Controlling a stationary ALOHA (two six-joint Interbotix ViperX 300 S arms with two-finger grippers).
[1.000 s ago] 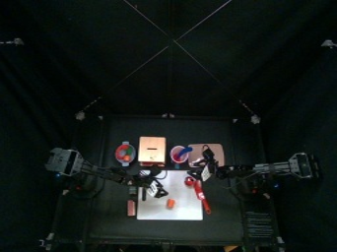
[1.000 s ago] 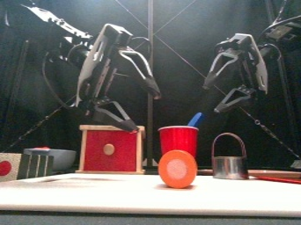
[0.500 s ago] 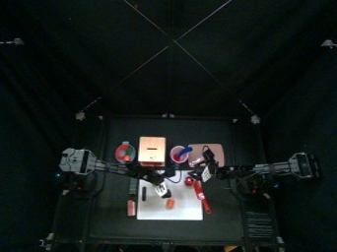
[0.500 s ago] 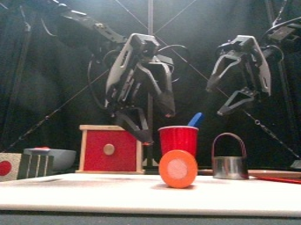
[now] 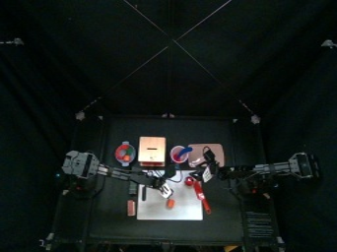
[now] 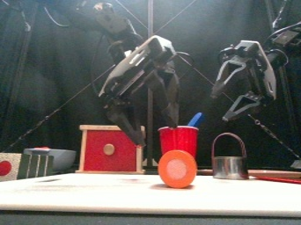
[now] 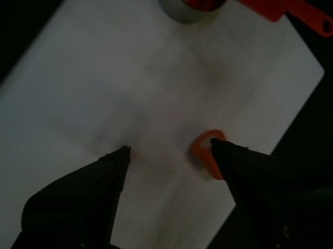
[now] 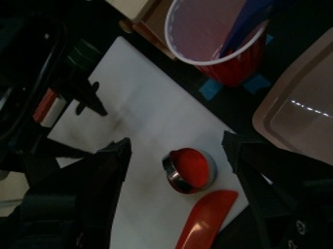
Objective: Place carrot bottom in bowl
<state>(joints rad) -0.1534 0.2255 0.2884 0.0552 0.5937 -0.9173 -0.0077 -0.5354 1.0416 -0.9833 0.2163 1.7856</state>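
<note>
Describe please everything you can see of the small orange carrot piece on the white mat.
The carrot bottom is a stubby orange chunk with a paler, rounded cut face turned toward the front camera. It looks like smooth plastic. It stands alone on the white mat, in front of the red cup, and nothing touches it. The left gripper hangs open above it, with the piece showing between its jaws.

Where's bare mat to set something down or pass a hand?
Bare: front-left mat, between the carrot bottom and the stick, and along the front edge. Crowded: the back row of bowl, box, cup and tray. The left gripper hangs open over the middle.
</note>
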